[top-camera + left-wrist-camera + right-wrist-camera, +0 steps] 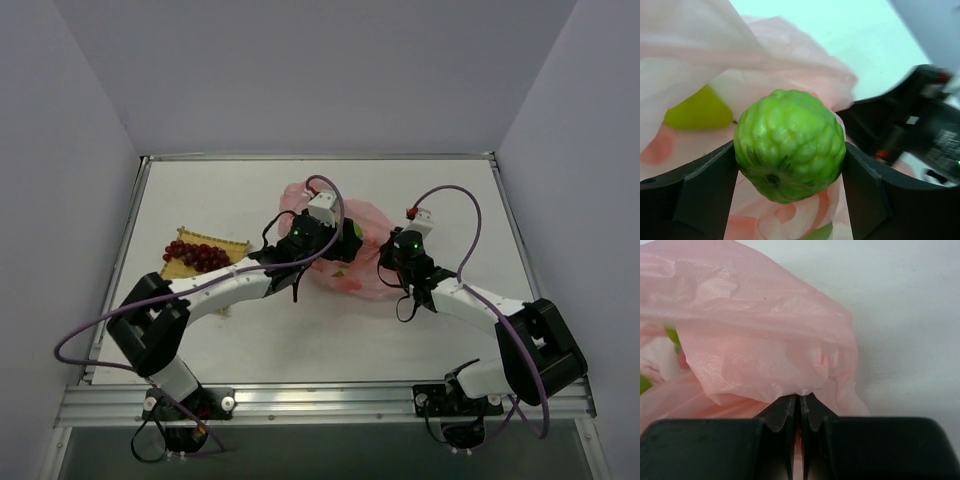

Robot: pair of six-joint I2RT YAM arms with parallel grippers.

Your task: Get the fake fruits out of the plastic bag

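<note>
The pink plastic bag (368, 216) lies crumpled mid-table between my two grippers. My left gripper (345, 244) is over it and shut on a bumpy round green fruit (790, 145), which sits squarely between the two black fingers (700, 195), just above the bag (715, 50). A yellow-green fruit (699, 110) shows through the film behind it. My right gripper (801, 401) is shut on a bunched fold of the bag (750, 330) at the bag's right side (386, 262). The dark red grape bunch (197, 255) lies out of the bag.
The grape bunch rests on a yellow woven mat (236, 247) at the left of the table. My right arm (920, 125) shows close at the right of the left wrist view. Grey walls enclose the table on three sides.
</note>
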